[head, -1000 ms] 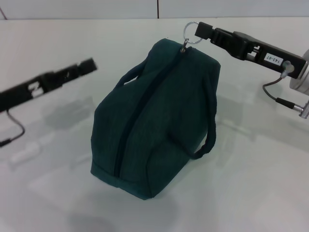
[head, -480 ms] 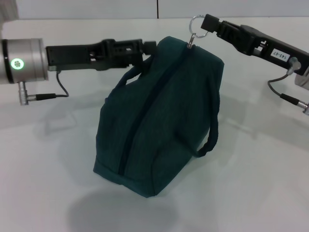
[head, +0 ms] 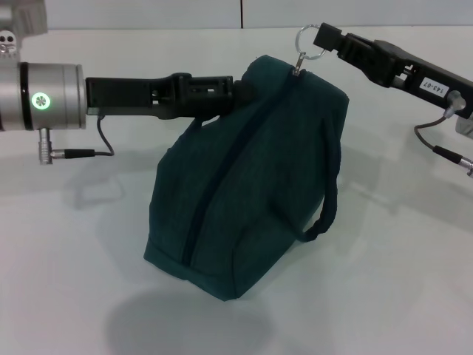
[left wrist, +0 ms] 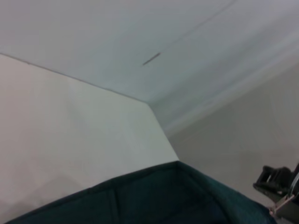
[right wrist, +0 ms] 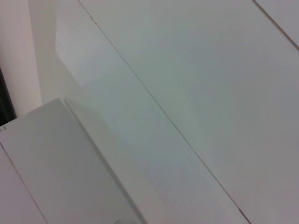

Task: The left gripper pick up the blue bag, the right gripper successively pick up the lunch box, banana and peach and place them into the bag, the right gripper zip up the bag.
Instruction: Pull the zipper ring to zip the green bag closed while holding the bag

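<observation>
Table [head: 414,281] plain white; right gripper [head: 326,37] pinching zipper ring [head: 309,38] of blue bag [head: 251,177], left gripper [head: 240,90] jaws unclear

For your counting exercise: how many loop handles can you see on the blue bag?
2: one handle hangs down the blue bag's right side; the other is at its left, by the left gripper, partly hidden.

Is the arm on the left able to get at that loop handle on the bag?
Probably yes. The left gripper is already at the blue bag, right by the near loop handle, with nothing between them. The right gripper is off at the zipper ring.
</observation>
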Available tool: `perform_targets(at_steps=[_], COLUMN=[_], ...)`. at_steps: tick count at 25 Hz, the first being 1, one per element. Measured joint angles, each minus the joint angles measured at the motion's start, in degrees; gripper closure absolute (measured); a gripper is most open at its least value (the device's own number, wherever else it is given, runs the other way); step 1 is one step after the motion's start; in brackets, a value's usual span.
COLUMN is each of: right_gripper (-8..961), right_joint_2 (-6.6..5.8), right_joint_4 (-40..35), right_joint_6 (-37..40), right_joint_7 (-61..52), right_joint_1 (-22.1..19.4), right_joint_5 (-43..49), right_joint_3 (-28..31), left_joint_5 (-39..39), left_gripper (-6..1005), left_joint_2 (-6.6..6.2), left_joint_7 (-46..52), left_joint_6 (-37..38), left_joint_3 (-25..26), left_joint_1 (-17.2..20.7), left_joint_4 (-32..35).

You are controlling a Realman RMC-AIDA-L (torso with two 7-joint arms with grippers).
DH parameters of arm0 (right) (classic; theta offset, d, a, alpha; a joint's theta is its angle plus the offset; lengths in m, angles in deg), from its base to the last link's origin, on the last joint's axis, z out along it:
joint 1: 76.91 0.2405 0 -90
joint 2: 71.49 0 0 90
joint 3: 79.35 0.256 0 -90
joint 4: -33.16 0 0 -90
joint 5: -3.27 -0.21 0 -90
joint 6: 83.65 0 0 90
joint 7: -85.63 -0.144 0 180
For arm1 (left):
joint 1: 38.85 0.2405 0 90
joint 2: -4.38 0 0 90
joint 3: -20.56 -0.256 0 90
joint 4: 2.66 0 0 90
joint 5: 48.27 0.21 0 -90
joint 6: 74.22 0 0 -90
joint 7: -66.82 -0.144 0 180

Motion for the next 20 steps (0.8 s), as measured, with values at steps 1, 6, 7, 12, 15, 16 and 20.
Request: perform_targets(at_steps=[1,6,7,12,15,16,20], right_gripper=[921,921,921,921,921,921,920], right_joint_2=[0.00,0.09,0.10,0.18,0.22,0.25,0.27], right_joint_4=[0.01,0.65,0.81,1.35,1.89,2.10,2.87], right_joint_6=[0.03,0.07,0.11,0.83,0.97,0.99,1.02], right_joint_7=[0.00,0.00,0.00,0.00,-0.01,0.00,0.00], right_joint_1=[0.00,-0.02,-0.02,-0.03,-0.10,-0.13,-0.34], right_joint_5=[0.00,0.04,0.04,0.04,0.02,0.02,0.00], right_joint_3=[-0.05,-0.08,-0.05,0.05,0.09,0.09,0.14], left_joint_5=[0.00,-0.11,-0.11,-0.47,-1.47,-1.76,-2.10], left_gripper=[180,204,209,292,394,428,589], left_joint_2=[0.19,2.17,2.48,2.61,2.62,2.64,2.68], left_joint_7=[-0.12,-0.24,-0.23,-0.14,-0.13,-0.12,-0.10], left_joint_6=[0.00,0.02,0.05,0.04,0.05,0.04,-0.02], left_joint_3=[-0.43,-3.67,-4.03,-3.73,-3.70,-3.66,-3.60], left_joint_1=[-0.01,0.42,0.46,0.28,0.45,0.55,1.00], left_joint_4=[0.29,4.58,5.19,5.31,5.13,5.06,4.87])
